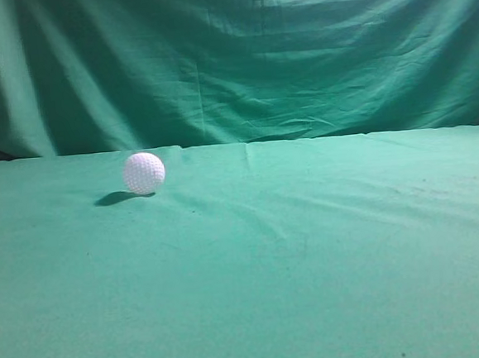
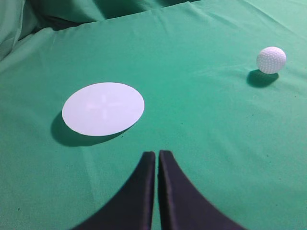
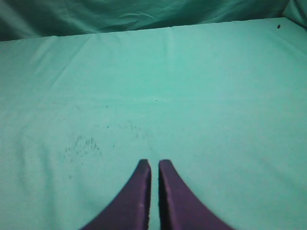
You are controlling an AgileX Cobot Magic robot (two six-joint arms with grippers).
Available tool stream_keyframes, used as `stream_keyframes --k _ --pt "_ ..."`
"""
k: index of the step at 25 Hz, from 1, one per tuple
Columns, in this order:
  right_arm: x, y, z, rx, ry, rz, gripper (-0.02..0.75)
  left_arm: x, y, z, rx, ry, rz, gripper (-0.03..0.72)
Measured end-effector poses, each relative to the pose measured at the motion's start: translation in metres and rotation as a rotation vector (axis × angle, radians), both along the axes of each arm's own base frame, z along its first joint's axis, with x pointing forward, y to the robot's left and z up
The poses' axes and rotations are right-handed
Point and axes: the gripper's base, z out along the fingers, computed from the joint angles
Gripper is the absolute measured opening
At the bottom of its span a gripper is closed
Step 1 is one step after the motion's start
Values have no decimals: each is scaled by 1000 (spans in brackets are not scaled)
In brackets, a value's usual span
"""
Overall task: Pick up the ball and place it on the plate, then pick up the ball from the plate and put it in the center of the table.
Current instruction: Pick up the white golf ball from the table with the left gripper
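- Your table [image 1: 312,256] is covered in green cloth, slightly wrinkled, with soft creases running across it toward the far edge.
- Behind the far edge hangs a darker green curtain [image 1: 238,55], heavily folded; it fills the whole background in the exterior view.
- The ball [image 1: 143,172] sits on the cloth near the far edge, left of the middle, with a small shadow to its left.
- From your left wrist view, the ball [image 2: 271,60] lies to the upper right, well apart from the plate [image 2: 103,109].
- The plate is a flat white disc on the cloth, nothing on it, ahead and left of the left gripper [image 2: 157,155].
- Left gripper: dark fingers pressed almost together, nothing between them, clear of plate and ball.
- Right gripper [image 3: 154,165]: fingers likewise nearly touching, holding nothing, above bare cloth.
- Ahead of the right gripper you'll see faint dark specks [image 3: 84,143] on the cloth.
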Motion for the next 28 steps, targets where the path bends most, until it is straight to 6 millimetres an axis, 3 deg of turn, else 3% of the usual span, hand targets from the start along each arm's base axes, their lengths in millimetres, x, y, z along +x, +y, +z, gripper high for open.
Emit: stream_keyframes --k 22,28 --pt "0 0 0 0 0 0 49 0 0 0 0 0 0 0" --pt "0 0 0 0 0 0 49 3 -2 17 -236 -164 16 0"
